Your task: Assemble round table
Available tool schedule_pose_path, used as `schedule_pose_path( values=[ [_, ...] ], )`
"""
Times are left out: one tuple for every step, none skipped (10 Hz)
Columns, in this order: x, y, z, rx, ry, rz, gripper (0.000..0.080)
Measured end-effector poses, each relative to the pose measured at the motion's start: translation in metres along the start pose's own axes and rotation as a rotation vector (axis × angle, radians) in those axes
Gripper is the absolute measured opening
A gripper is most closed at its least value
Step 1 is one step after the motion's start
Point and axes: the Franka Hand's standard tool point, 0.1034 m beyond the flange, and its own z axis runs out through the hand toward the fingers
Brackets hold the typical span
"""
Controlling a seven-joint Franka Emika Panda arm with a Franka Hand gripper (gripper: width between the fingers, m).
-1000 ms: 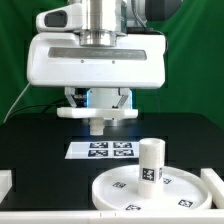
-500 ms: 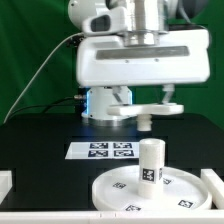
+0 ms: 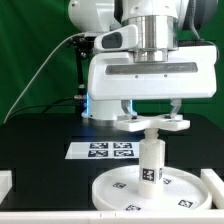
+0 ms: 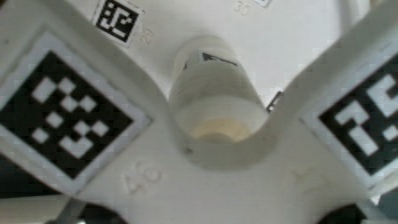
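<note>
Nearest, low in the exterior view's frame, lies the disc (image 3: pixel 110 192): smooth white plastic, round with a raised rim, and black-and-white square tags (image 3: pixel 133 208) scattered over its face. On it, right of centre, the leg (image 3: pixel 150 160) stands upright. It is a short, thick white cylinder with tags on its side.

Directly above the leg hangs the foot (image 3: pixel 150 124), a flat white cross held level. It sits so close to the leg's top that I cannot quite tell whether they touch. The gripper (image 3: pixel 150 112) pinches the foot from both sides. The wrist view shows two of the foot's arms, each with a large checkered tag, spreading from a rounded hub.

Behind, at mid-left of the frame, the marker board (image 3: pixel 100 150) lies flat on the matt black table (image 3: pixel 40 140). Farther back are the glossy white arm (image 3: pixel 150 75) and a green curtain (image 3: pixel 30 50).
</note>
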Motion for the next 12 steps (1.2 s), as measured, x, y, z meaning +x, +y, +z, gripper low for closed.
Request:
schedule_pose_path(
  values=[
    [0.003,-0.003,0.001,0.000,0.017,-0.004,0.0449],
    [0.006,-0.004,0.001,0.000,0.034,-0.007,0.0449],
    [0.008,-0.004,0.001,-0.001,0.049,-0.007,0.0449],
    [0.010,-0.004,0.001,-0.001,0.057,-0.008,0.0449],
    [0.010,-0.004,0.001,-0.002,0.061,-0.008,0.0449],
    [0.012,-0.004,0.001,-0.002,0.075,-0.009,0.0449],
    [0.013,-0.004,0.001,-0.002,0.075,-0.009,0.0449],
    [0.013,-0.004,0.001,-0.002,0.075,-0.009,0.0449],
    [0.009,-0.004,0.000,0.000,0.050,0.004,0.0449],
    [0.001,-0.007,-0.011,0.011,-0.034,0.038,0.0450],
    [0.000,-0.007,-0.015,0.013,-0.061,0.045,0.0450],
    [0.000,-0.006,-0.012,0.010,-0.081,0.046,0.0450]
  ],
)
